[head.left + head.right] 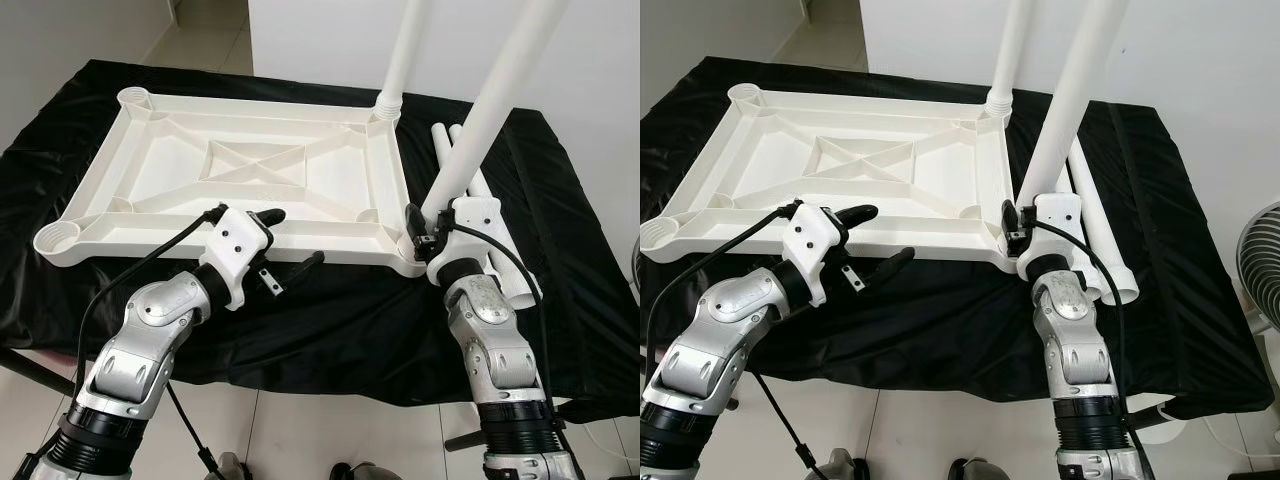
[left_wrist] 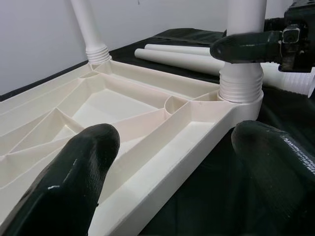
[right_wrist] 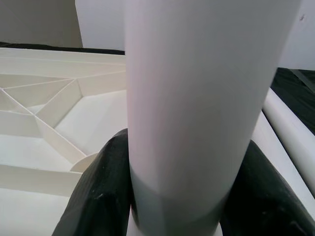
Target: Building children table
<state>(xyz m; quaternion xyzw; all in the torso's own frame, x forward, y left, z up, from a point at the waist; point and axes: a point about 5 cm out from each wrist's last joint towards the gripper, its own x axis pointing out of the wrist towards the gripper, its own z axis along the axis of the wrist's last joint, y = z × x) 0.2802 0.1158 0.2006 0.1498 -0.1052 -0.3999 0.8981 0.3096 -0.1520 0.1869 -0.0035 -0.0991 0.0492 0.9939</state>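
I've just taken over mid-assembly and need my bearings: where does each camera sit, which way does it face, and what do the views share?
Left eye view: on the head, looking down at the upturned tabletop; both silver arms show.
Right eye view: the stereo twin, same scene.
Left wrist view: along the open left gripper, toward the tabletop's near edge.
Right wrist view: along the right gripper, closed on the upright leg.
Shared: both wrist views show that leg and the loose legs.
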